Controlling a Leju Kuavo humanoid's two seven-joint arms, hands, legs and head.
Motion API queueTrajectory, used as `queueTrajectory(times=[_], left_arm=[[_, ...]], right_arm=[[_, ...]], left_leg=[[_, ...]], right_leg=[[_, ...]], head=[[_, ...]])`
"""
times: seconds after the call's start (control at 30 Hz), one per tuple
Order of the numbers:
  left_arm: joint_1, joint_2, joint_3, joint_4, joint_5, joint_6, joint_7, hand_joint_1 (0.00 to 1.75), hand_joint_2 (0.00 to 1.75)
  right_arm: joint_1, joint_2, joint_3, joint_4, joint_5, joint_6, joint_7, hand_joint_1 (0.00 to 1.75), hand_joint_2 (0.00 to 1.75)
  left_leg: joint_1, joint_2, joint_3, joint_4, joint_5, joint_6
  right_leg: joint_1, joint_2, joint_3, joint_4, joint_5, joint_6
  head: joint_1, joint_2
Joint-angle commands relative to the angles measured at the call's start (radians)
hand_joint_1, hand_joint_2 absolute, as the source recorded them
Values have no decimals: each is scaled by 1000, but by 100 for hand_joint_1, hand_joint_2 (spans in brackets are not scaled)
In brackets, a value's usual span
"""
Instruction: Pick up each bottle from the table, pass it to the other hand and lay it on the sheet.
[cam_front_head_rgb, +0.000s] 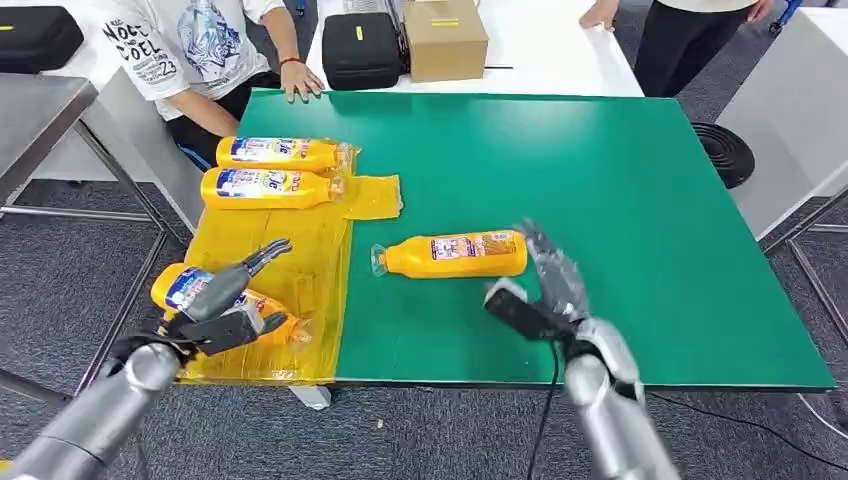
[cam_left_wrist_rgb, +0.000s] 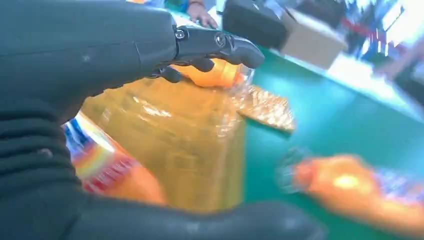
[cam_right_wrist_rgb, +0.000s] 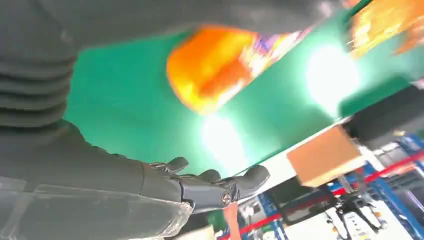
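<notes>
Head view: right hand (cam_front_head_rgb: 545, 290) spread wide, empty, beside bottle (cam_front_head_rgb: 455, 254); looks rigid, slick; grasp mid-body.

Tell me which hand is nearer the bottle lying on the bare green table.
Right. The right hand is open just beside the base end of the bottle on the green table, without gripping it. The left hand is over at the yellow sheet, above another bottle.

By your right hand (cam_front_head_rgb: 545, 290), a glossy plastic bottle (cam_front_head_rgb: 455, 254) on the matt green table (cam_front_head_rgb: 640, 200); crinkled shiny sheet (cam_front_head_rgb: 290, 270) under your left hand (cam_front_head_rgb: 225, 305).
</notes>
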Motion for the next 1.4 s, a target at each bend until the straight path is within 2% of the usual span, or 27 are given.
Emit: queueTrajectory(times=[0.03,0.1,0.23,0.33,0.5,0.53,0.77,0.8,0.9,1.23,1.4], left_arm=[[75,-163,172,44,11,5,5,0,175],[83,-187,202,39,16,-1,9,0,175],[95,-224,222,26,-43,14,35,0,175],[96,-224,222,26,-43,14,35,0,175],[93,-217,247,24,-58,7,39,0,175],[92,-213,248,29,-58,7,39,0,175],[95,-223,255,27,-47,11,35,0,175],[88,-226,254,31,-47,11,35,0,175],[79,-232,254,36,-47,12,36,0,175],[84,-235,259,28,-47,13,36,0,175],[86,-240,261,36,-54,12,40,0,175]], right_arm=[[-295,-82,5,422,35,9,8,0,175],[-352,-88,35,490,54,25,27,0,175],[-506,-100,129,692,80,97,14,0,175],[-513,-95,129,693,79,97,15,0,175],[-591,-47,218,778,58,234,-73,0,175],[-600,-31,240,784,64,250,-89,0,175],[-644,42,328,831,51,335,-127,0,175],[-646,47,342,834,51,351,-139,0,175],[-651,60,378,841,54,365,-140,0,175],[-659,56,397,846,36,374,-128,0,175],[-657,9,415,861,19,361,-108,0,175]], left_leg=[[1,2,4,-1,0,1],[1,-1,4,0,0,1],[1,5,5,1,-1,1],[1,4,3,1,-1,2],[1,1,1,1,0,1],[2,4,3,1,-1,1],[2,6,4,1,-2,0],[2,2,1,0,0,1],[3,1,1,0,0,1],[3,-1,0,1,0,1],[4,-1,4,1,-1,1]], right_leg=[[1,1,4,-2,0,-1],[2,-1,4,-1,0,-1],[2,4,4,0,0,-2],[2,3,3,0,0,-1],[2,1,2,1,0,-1],[3,4,3,1,0,-2],[3,6,3,1,0,-3],[3,2,2,1,0,-1],[4,1,2,1,0,-1],[3,-1,2,1,0,-1],[4,-1,6,0,-2,-3]], head=[[-1,0],[0,0],[-2,0],[-1,0],[-1,0],[-1,0],[-1,0],[-1,0],[-1,0],[-1,0],[-1,0]])
